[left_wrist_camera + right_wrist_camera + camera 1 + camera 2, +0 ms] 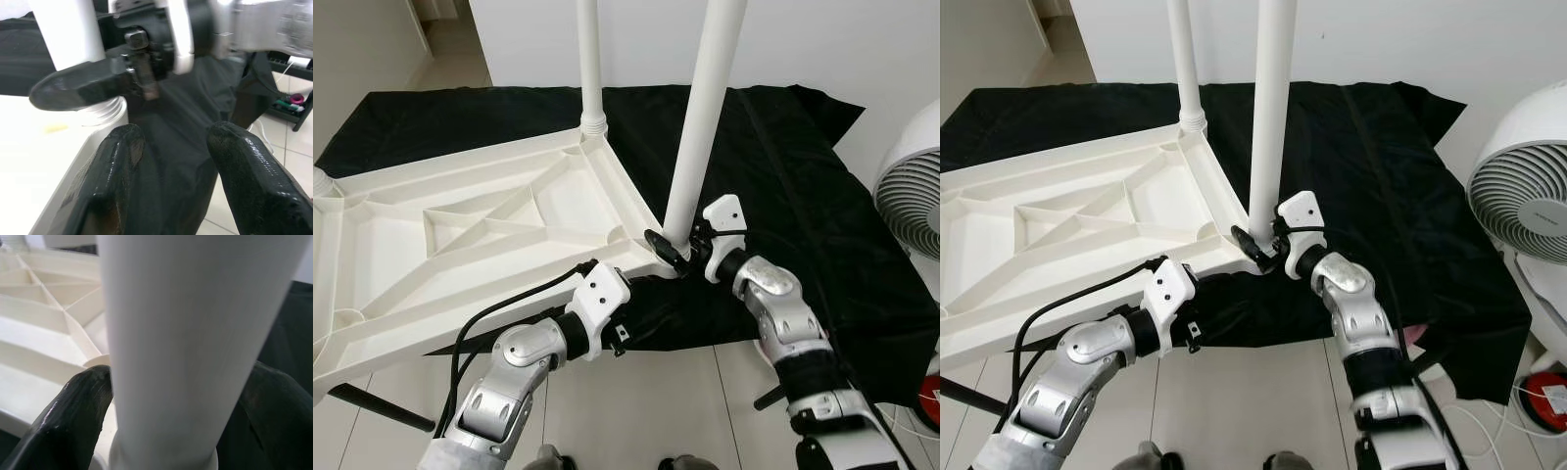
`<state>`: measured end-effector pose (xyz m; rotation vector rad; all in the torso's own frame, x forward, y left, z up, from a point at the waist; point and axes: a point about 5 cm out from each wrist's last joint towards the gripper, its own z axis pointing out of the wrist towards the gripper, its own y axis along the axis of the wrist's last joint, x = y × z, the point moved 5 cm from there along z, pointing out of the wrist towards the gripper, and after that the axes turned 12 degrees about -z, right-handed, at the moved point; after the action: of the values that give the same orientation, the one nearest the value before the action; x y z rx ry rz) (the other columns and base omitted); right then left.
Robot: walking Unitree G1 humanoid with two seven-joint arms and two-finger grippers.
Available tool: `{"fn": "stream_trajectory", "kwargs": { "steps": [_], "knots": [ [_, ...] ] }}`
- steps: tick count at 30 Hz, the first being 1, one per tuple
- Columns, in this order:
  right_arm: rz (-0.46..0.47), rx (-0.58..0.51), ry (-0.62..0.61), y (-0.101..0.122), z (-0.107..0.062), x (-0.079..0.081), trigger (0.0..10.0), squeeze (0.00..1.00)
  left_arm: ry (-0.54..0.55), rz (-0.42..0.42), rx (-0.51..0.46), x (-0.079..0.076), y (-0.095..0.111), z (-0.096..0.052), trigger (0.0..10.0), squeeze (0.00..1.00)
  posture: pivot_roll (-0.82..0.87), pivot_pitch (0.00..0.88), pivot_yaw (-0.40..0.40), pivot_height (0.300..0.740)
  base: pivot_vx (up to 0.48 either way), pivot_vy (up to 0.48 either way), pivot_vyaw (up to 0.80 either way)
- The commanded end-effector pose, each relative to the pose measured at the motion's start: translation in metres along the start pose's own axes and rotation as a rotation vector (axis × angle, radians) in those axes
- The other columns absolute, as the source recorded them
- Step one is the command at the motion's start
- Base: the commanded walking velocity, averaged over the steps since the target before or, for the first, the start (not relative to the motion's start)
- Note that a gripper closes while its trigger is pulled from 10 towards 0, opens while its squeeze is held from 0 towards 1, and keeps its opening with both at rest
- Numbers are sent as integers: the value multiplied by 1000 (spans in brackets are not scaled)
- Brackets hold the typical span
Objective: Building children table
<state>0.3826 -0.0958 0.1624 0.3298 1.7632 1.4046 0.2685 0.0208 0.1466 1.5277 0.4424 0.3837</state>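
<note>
While the white leg (pixel 700 117) stands upright at frame centre in the corner socket of the upturned tabletop (pixel 460 225), the right gripper (pixel 674 250) clamps its base, likely to screw it home. The left gripper (pixel 176 166), fingers apart and empty, waits just below that corner.

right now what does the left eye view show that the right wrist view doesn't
The left eye view alone takes in the second white tube leg at the far corner, the black cloth, the white round fan and the left pincer under the near edge. The right wrist view alone shows, close up, black fingers closed on either side of the near white tube leg. Both share that leg, the right pincer and the upturned white ribbed plastic tabletop.
</note>
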Motion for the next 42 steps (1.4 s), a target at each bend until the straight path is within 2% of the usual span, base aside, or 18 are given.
{"fn": "stream_trajectory", "kwargs": {
  "steps": [1,4,5,7,8,17,18,19,23,27,33,36,39,42],
  "knots": [
    [-8,0,42,-2,2,6,10000,0,47,-5,-2,4,0,0,10000,0,-66,66,39,740,0,0,0],
    [-13,2,75,-3,6,7,10000,0,50,-4,-3,5,0,0,10000,0,-55,62,37,740,0,0,0],
    [-16,1,87,-4,10,6,2667,0,52,-3,-3,5,1,-1,10000,0,-55,62,37,740,0,0,0],
    [-18,0,94,-5,12,5,2667,0,54,-2,-4,5,1,-1,10000,0,-55,62,37,740,0,0,0],
    [-17,-2,106,-5,15,6,0,0,57,0,-4,6,1,-1,10000,0,-55,62,37,740,0,0,0],
    [6,-8,135,-12,15,10,0,0,65,-1,-5,6,2,-3,10000,0,-42,60,34,740,0,0,0],
    [2,2,114,-15,13,8,8392,0,64,-2,-4,6,2,-3,10000,0,-46,62,37,740,0,0,0],
    [6,10,100,-17,12,7,10000,0,63,-2,-3,6,1,-3,10000,0,-46,62,37,740,0,0,0],
    [28,34,53,-22,9,5,10000,0,61,-2,1,6,0,-3,10000,0,-50,64,38,740,0,0,0],
    [64,65,-88,-28,6,1,10000,0,56,1,5,7,0,-2,10000,0,-61,69,38,740,0,0,0],
    [128,83,-196,-27,5,1,10000,0,48,0,8,6,-1,-1,10000,0,-72,71,41,740,0,0,0],
    [151,97,-291,-24,5,2,10000,0,41,3,10,5,-1,-1,10000,0,-78,73,40,740,0,0,0],
    [180,98,-376,-20,3,5,10000,0,40,4,10,6,-1,0,10000,0,-80,74,35,740,0,0,0],
    [226,88,-491,-9,5,18,10000,0,44,6,6,8,0,1,10000,0,-81,75,31,740,0,0,0]
  ]
}}
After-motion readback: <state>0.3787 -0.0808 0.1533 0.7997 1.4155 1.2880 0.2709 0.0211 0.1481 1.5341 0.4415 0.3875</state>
